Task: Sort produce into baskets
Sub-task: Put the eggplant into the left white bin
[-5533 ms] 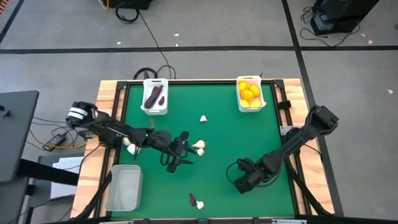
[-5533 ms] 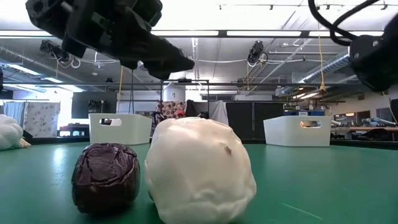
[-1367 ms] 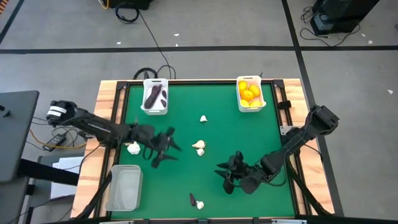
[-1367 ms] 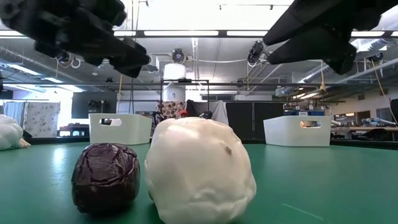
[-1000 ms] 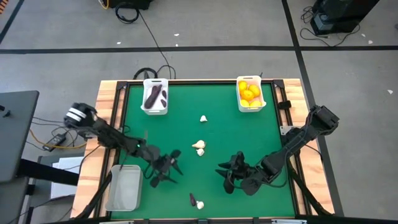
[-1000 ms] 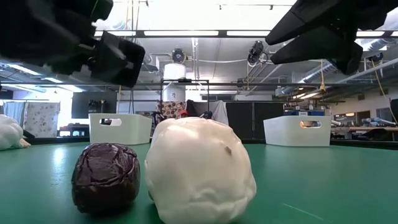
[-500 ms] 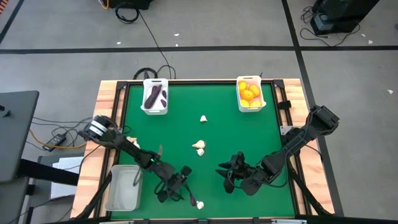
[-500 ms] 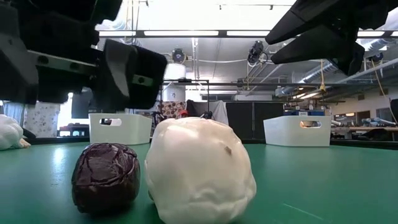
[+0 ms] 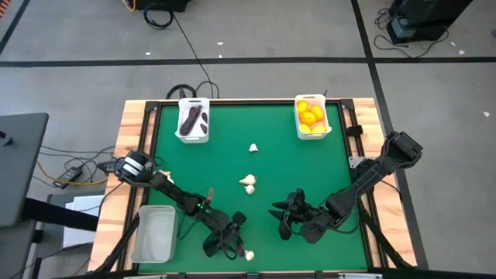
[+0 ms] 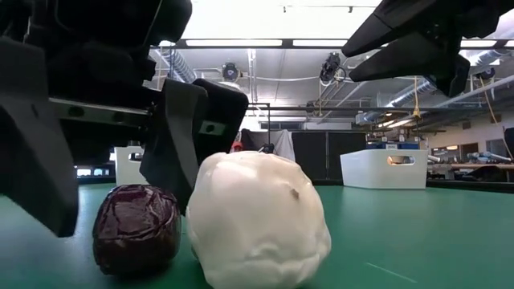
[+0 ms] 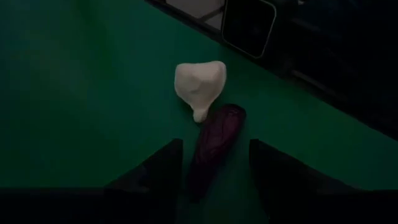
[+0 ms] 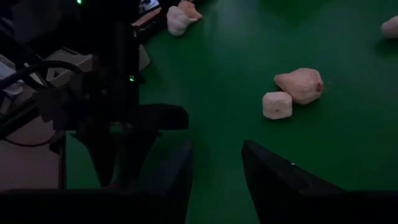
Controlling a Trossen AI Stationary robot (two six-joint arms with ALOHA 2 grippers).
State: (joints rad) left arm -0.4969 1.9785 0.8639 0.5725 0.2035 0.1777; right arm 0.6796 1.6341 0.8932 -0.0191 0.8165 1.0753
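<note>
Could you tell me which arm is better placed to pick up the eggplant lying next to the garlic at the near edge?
Left: the left gripper is open astride the eggplant; the right gripper hovers farther off.

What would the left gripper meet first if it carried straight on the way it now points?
Most likely the small dark purple eggplant: it lies between the open fingers of the left gripper, with the whitish garlic bulb just beyond, apparently touching it. How far the gripper sits above them is unclear.
</note>
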